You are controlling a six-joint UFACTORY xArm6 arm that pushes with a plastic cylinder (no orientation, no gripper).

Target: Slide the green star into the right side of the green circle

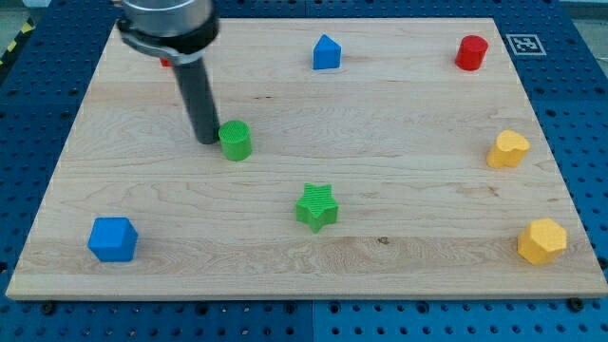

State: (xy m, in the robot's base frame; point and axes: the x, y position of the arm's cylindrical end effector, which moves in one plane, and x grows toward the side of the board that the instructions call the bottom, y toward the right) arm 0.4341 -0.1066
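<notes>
My tip (207, 141), a bare rod with no fingers to open or close, stands just beside the green circle (236, 141) on its left in the view, possibly touching it, though the angle leaves that unsettled, while the green star (316, 207) lies well apart toward the view's bottom right. The push on the star looks not yet begun, so I judge the approach is the step in hand: the tip needs to go round to the star's far side, at its lower right, without nudging the circle, then drive it up and left into the circle's right side
</notes>
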